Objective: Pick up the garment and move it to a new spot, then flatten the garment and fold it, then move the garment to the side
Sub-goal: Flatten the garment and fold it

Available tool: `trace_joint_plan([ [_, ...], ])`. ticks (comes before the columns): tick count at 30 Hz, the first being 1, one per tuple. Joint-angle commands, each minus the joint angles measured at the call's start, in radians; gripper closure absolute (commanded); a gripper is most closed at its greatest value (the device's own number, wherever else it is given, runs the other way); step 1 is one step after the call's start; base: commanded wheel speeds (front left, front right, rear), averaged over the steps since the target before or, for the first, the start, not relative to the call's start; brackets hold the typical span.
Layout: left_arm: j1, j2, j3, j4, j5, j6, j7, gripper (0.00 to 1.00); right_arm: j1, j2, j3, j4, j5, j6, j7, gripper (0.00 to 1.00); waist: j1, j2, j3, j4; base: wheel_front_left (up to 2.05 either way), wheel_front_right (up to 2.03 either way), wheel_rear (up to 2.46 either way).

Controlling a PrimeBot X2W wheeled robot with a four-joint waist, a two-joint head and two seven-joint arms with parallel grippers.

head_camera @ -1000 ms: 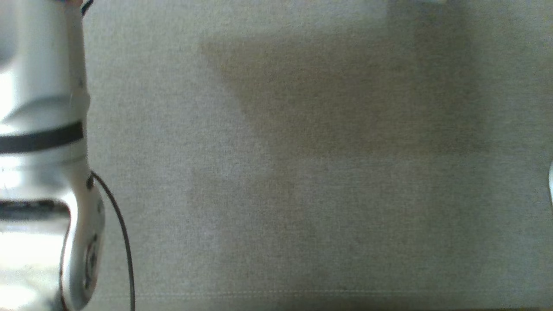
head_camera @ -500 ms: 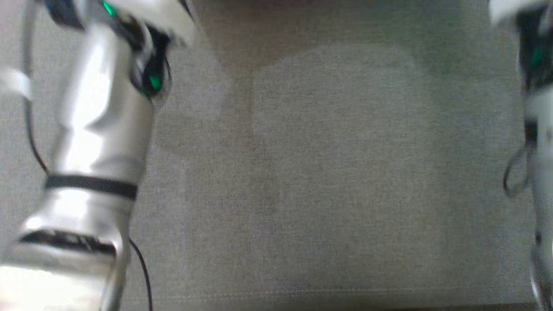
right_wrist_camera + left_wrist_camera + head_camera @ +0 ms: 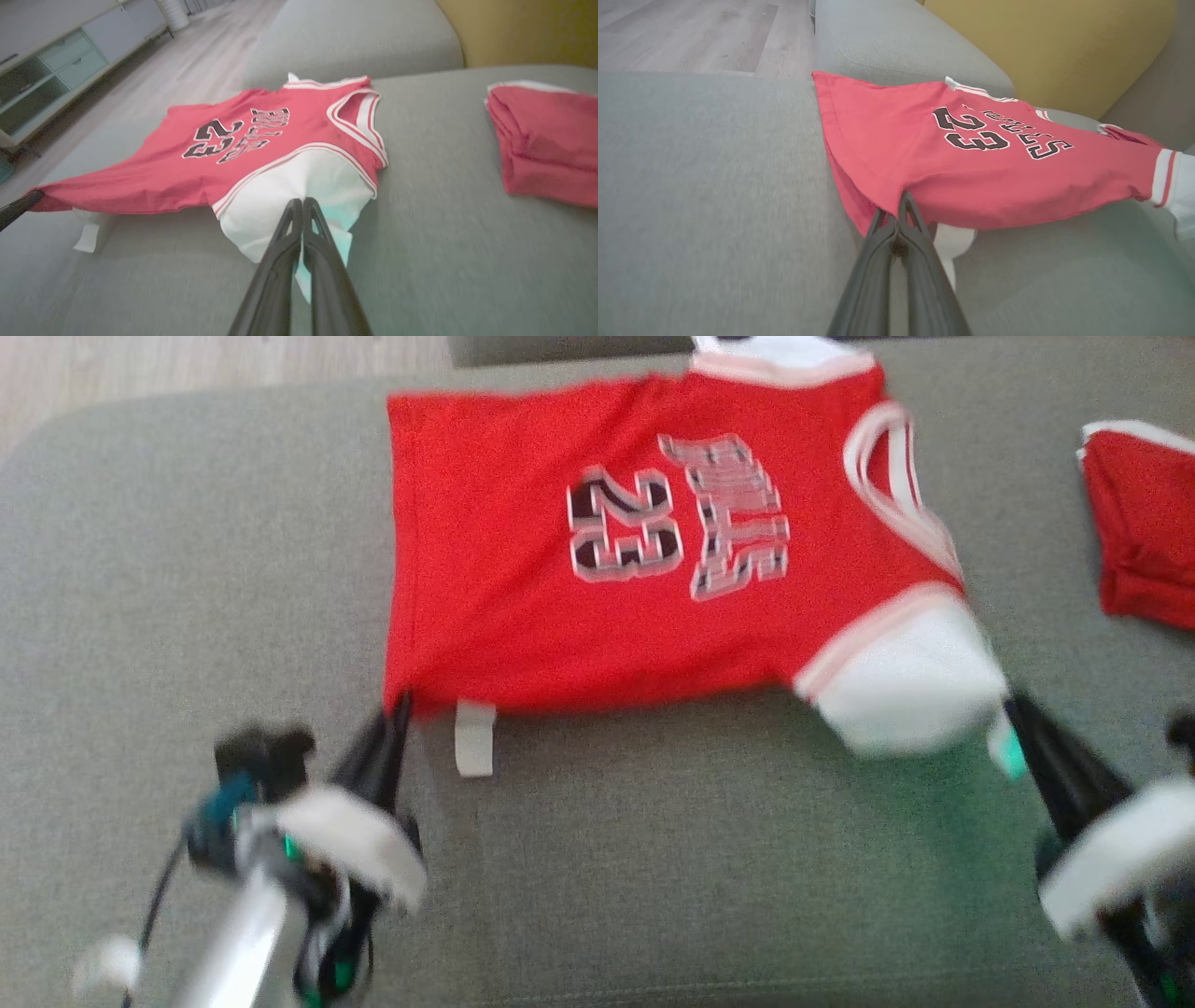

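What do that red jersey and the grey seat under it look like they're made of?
The red jersey looks like a thin, soft, matt fabric: it drapes and creases where its corner is lifted. Probably sports polyester, but that is a guess. The grey seat looks like upholstery cloth with a fine woven, speckled texture, matt, over rounded padding.

Head cam has swung since a sec ago: then tight on bare grey cushion (image 3: 187, 569), now wider w/ red jersey (image 3: 523, 523) in frame. L gripper (image 3: 400, 709) at its hem corner & R gripper (image 3: 1016, 705) at white sleeve (image 3: 910, 681) now visible, plus 2nd red garment (image 3: 1144, 523) at R edge.
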Motion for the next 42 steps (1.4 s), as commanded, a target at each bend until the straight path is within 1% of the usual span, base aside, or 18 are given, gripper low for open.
trace_joint_plan([
  [1,0.036,0.04,0.035,-0.105,-0.009,0.026,0.023,1.0,0.053,-0.003,-0.019,-0.095,-0.006,0.008,0.034,1.0,0.0,-0.0001,-0.027,0.003,0.0,0.0,0.0],
  [4,0.197,0.062,0.027,-0.287,-0.019,0.083,0.091,1.0,0.212,0.017,-0.073,-0.229,-0.01,0.008,0.12,1.0,0.0,-0.0001,-0.024,0.011,0.0,0.0,0.0],
  [7,0.283,0.087,0.027,-0.429,-0.025,0.119,0.15,1.0,0.284,0.033,-0.116,-0.316,-0.014,0.008,0.187,1.0,0.0,-0.0001,-0.009,0.017,0.0,0.0,0.0],
  [10,0.288,0.098,0.029,-0.512,-0.036,0.137,0.206,1.0,0.262,0.023,-0.122,-0.332,-0.026,0.008,0.244,1.0,0.0,-0.0001,0.005,0.023,0.0,0.0,0.0],
  [13,0.24,0.1,0.026,-0.541,-0.045,0.144,0.263,1.0,0.181,-0.001,-0.092,-0.307,-0.029,0.008,0.3,1.0,0.0,-0.0001,0.027,0.031,0.0,0.0,0.0],
  [19,0.063,0.088,0.004,-0.487,-0.029,0.141,0.354,1.0,-0.061,-0.064,-0.033,-0.193,-0.036,0.008,0.398,1.0,0.0,-0.0001,0.083,0.057,0.0,0.0,0.0],
  [20,0.063,0.088,0.004,-0.487,-0.029,0.141,0.354,1.0,-0.061,-0.064,-0.033,-0.193,-0.036,0.008,0.398,1.0,0.0,-0.0001,0.083,0.057,0.0,0.0,0.0],
  [26,-0.11,0.07,-0.028,-0.366,0.011,0.137,0.42,1.0,-0.298,-0.128,-0.001,-0.05,-0.045,0.008,0.458,1.0,0.0,-0.0001,0.141,0.081,0.0,0.0,0.0],
  [28,-0.153,0.065,-0.038,-0.321,0.02,0.137,0.439,1.0,-0.362,-0.153,0.029,-0.001,-0.061,0.008,0.461,1.0,0.0,-0.0001,0.154,0.087,0.0,0.0,0.0],
  [34,-0.235,0.054,-0.043,-0.225,0.033,0.138,0.455,1.0,-0.507,-0.176,0.107,0.165,-0.105,0.008,0.419,1.0,0.0,-0.0001,0.178,0.093,0.0,0.0,0.0],
  [38,-0.256,0.041,-0.055,-0.181,0.021,0.127,0.467,1.0,-0.556,-0.168,0.144,0.264,-0.127,0.008,0.382,1.0,0.0,-0.0001,0.183,0.097,0.0,0.0,0.0],
  [39,-0.258,0.037,-0.055,-0.173,0.019,0.128,0.466,0.9,-0.564,-0.165,0.151,0.282,-0.138,0.008,0.369,0.91,0.0,-0.0001,0.183,0.096,0.0,0.0,0.0],
  [40,-0.259,0.034,-0.055,-0.167,0.017,0.128,0.462,0.61,-0.569,-0.159,0.157,0.297,-0.145,0.008,0.357,0.41,0.0,-0.0001,0.182,0.096,0.0,0.0,0.0],
  [41,-0.256,0.033,-0.056,-0.164,0.016,0.128,0.459,0.04,-0.572,-0.154,0.162,0.304,-0.15,0.008,0.342,0.0,0.0,-0.0001,0.179,0.095,0.0,0.0,0.0],
  [42,-0.249,0.032,-0.056,-0.163,0.01,0.128,0.461,0.0,-0.572,-0.148,0.161,0.305,-0.151,0.008,0.326,0.0,0.0,-0.0001,0.175,0.093,0.0,0.0,0.0],
])
